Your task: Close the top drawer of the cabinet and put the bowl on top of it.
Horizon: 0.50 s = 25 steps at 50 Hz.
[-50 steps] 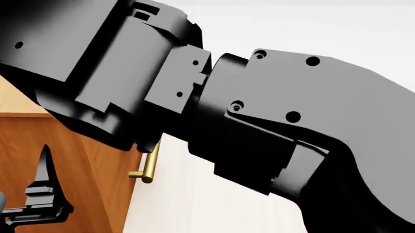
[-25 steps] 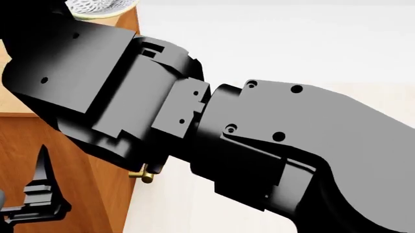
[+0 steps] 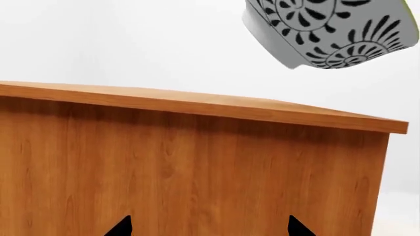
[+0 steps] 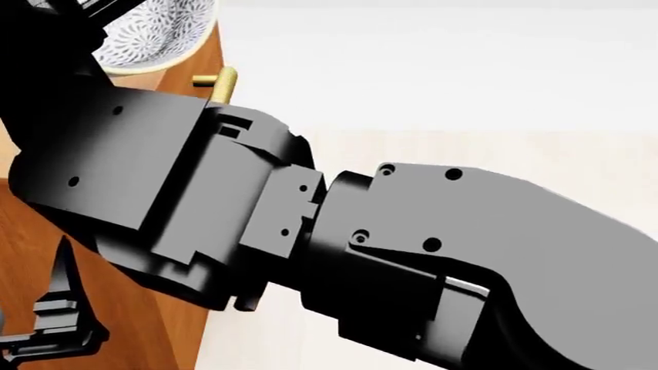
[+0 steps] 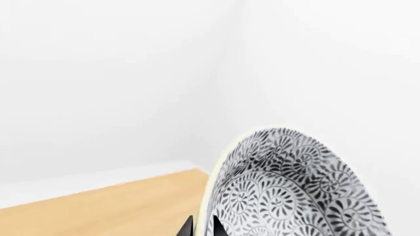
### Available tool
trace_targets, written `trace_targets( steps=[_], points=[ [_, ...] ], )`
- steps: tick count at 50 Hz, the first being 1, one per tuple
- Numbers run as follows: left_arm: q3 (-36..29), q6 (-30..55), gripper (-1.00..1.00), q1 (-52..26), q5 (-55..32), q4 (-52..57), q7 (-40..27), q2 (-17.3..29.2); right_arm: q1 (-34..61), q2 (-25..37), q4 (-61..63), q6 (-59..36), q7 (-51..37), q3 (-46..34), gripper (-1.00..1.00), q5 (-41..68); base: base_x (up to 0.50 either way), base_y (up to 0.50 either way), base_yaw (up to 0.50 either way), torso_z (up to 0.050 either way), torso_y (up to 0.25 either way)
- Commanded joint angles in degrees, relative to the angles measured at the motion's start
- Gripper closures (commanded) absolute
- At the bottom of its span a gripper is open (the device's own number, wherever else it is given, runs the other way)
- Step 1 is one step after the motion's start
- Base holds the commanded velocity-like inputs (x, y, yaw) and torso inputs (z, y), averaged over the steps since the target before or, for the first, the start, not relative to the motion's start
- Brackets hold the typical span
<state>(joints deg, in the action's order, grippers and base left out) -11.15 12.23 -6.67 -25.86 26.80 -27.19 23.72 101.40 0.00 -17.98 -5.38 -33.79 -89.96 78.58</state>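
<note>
The bowl (image 5: 295, 187), white with a dark floral pattern, hangs tilted in the air above the cabinet's (image 3: 196, 167) light wooden top (image 5: 98, 201). My right gripper (image 5: 204, 228) is shut on its rim, one finger inside and one outside. In the head view the bowl (image 4: 154, 31) shows at the top left, and the right arm (image 4: 411, 254) hides most of the cabinet front. A brass handle (image 4: 221, 81) sticks out just below the bowl; I cannot tell how the top drawer stands. My left gripper (image 3: 210, 231) is open, facing the cabinet's plain side with nothing in it.
A second brass handle is hidden behind the right arm. Pale floor (image 4: 463, 92) lies to the right of the cabinet. White walls meet in a corner behind the cabinet top (image 5: 226, 73).
In the head view the bowl has come further into sight at the top left and a brass handle now shows below it. The right arm sits lower in the frame. The left gripper has held still.
</note>
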Motion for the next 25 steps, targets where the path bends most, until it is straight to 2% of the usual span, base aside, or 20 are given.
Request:
trace_targets(
  steps=[1,16,22,25],
  points=[
    [-0.2,0.3,-1.0,-0.2,-0.1,0.4,-0.2,0.1,-0.9,0.0,1.0,-1.8,0.2,0.4,1.0,-2.7,0.0,0.0,0.0,0.0,0.0],
    [-0.5,0.2,-1.0,-0.2,-0.2,0.5,-0.4,0.1,-2.0,0.0,1.4,-3.7,0.3,0.5,1.0,-3.6,0.0,0.0,0.0,0.0,0.001],
    [-0.4,-0.1,-1.0,0.0,-0.3,0.6,-0.5,0.1,-1.8,0.0,1.2,-4.3,0.8,0.6,1.0,-0.7,0.0,0.0,0.0,0.0,0.0],
    [-0.4,-0.3,-1.0,0.1,-0.2,0.3,-0.4,0.1,-0.7,0.0,1.4,-7.3,-1.6,0.3,1.0,-1.1,0.0,0.0,0.0,0.0,0.0]
  ],
)
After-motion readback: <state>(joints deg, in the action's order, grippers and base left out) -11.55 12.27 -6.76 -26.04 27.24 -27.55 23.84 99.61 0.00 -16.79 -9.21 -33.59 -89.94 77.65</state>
